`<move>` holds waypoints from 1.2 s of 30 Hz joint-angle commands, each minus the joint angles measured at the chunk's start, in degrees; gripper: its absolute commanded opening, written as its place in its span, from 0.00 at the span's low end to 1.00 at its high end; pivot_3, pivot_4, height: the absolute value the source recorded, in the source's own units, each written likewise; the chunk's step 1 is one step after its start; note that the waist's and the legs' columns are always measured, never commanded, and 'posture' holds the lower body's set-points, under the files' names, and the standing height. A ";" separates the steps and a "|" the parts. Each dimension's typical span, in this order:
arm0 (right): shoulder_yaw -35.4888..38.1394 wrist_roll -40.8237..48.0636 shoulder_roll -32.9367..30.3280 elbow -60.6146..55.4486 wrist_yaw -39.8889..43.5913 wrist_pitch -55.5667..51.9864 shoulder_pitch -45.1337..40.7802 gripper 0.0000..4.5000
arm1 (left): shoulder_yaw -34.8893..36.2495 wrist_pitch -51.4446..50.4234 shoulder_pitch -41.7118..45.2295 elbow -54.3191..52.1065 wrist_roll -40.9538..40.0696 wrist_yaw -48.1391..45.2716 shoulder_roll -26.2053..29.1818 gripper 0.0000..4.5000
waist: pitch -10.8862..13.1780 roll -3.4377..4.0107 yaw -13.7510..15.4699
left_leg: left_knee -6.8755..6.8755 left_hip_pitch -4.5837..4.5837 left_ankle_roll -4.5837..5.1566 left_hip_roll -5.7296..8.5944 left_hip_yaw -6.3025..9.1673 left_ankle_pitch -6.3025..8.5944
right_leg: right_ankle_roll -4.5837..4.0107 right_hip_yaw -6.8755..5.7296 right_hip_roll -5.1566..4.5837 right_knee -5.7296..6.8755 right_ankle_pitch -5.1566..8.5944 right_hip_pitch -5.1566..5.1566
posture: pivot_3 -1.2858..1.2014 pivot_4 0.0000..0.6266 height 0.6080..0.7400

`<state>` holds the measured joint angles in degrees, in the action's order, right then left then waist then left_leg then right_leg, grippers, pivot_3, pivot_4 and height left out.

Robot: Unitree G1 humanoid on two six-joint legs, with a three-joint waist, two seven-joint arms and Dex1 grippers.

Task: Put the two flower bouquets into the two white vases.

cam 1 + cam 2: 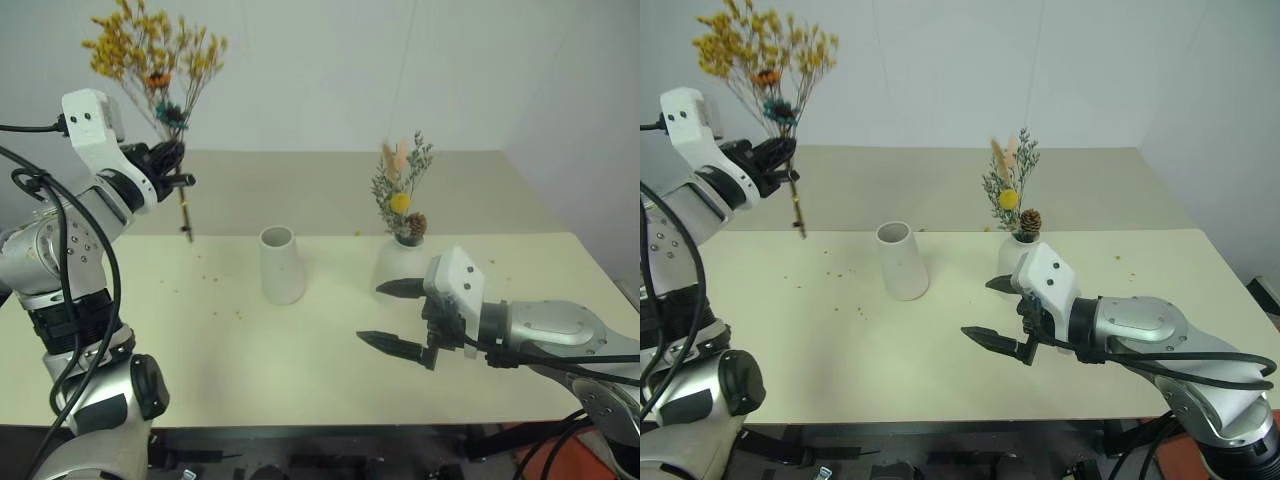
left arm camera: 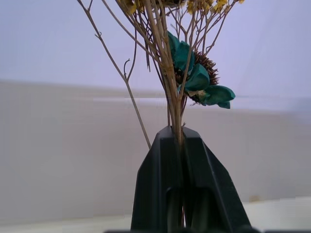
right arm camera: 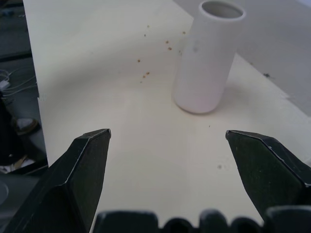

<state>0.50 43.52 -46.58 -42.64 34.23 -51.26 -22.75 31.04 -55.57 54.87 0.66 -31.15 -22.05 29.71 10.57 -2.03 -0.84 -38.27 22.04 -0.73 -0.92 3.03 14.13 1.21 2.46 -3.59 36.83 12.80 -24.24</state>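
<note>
Stems of the large yellow bouquet (image 1: 158, 62) are pinched in the closed left claw (image 1: 172, 160), held aloft at ten o'clock above the worktop (image 1: 300, 350), the stem ends hanging free. Right claw (image 1: 395, 315) hovers wide open and empty at four o'clock. Between them stands the empty cone vase (image 1: 281, 264). At two o'clock, the small sprig (image 1: 402, 195) sits in the round vase (image 1: 1008, 255).
</note>
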 commanded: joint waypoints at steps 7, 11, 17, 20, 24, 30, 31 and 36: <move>0.51 -3.08 6.43 -1.33 -6.45 1.70 -1.04 1.00 | 1.75 18.95 5.01 13.62 -13.25 -21.71 -5.72 0.00 | 0.00 0.00 -0.01 | -0.03 0.00 0.00 0.01 0.00 0.00 | 0.00 -0.01 0.01 0.03 0.00 0.02 | 0.52 0.24 1.00; 0.10 -4.05 9.09 -2.45 -9.11 1.44 -0.31 1.00 | -1.14 24.30 6.03 22.98 -14.32 -34.90 -7.08 0.00 | 0.00 0.00 -0.07 | -0.04 0.03 0.01 0.01 0.00 0.00 | -0.01 -0.01 0.02 0.02 0.00 0.01 | 0.52 0.24 1.00; 0.56 -4.62 11.15 -4.33 -12.01 0.73 1.34 1.00 | -8.19 33.19 8.54 33.28 -9.81 -48.09 -7.06 0.00 | 0.00 0.00 -0.14 | -0.04 0.06 0.01 0.01 0.01 -0.01 | -0.01 -0.02 0.04 0.01 0.00 -0.01 | 0.52 0.24 1.00; 1.21 -4.35 11.51 -5.21 -12.89 0.51 2.38 1.00 | -9.97 37.82 10.35 38.47 -7.42 -51.21 -7.12 0.00 | 0.00 0.00 -0.17 | -0.04 0.06 0.02 0.01 0.01 0.00 | -0.01 -0.02 0.04 0.00 0.00 -0.01 | 0.52 0.24 1.00; 1.37 -4.25 11.28 -5.88 -13.45 0.32 3.22 1.00 | -11.56 41.15 11.72 42.46 -5.19 -53.36 -7.15 0.00 | 0.00 0.00 -0.44 | -0.04 0.03 0.02 0.01 0.01 -0.01 | -0.01 0.00 0.05 0.03 0.00 0.00 | 0.52 0.24 1.00; 1.53 -3.87 10.83 -6.00 -13.47 0.15 3.86 1.00 | -12.45 43.73 10.68 43.51 -3.38 -55.11 -5.88 0.00 | 0.00 0.00 -0.45 | -0.04 0.07 0.02 0.00 0.03 -0.01 | 0.00 0.00 0.05 0.01 0.00 -0.02 | 0.52 0.24 1.00; 1.43 -3.86 10.79 -5.86 -13.36 0.19 3.84 1.00 | -12.34 43.95 10.43 43.54 -3.24 -54.97 -5.72 0.00 | 0.00 0.00 -0.45 | -0.04 0.07 0.02 0.00 0.03 -0.01 | 0.00 0.00 0.05 0.01 0.00 -0.02 | 0.52 0.24 1.00; 0.81 -3.98 10.75 -5.03 -12.68 0.57 3.74 1.00 | -13.06 44.96 8.99 42.85 -2.06 -55.14 -6.11 0.00 | 0.00 0.00 -0.35 | -0.05 0.03 0.02 0.00 0.03 -0.01 | 0.00 0.00 0.05 0.05 0.00 0.00 | 0.52 0.24 1.00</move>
<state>0.55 39.41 -35.47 -46.63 21.22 -51.31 -18.74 18.33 -12.17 63.83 45.09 -33.49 -76.72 23.38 10.56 -2.04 -1.19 -38.32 22.08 -0.71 -0.92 3.06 14.12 1.21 2.46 -3.54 36.87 12.80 -24.24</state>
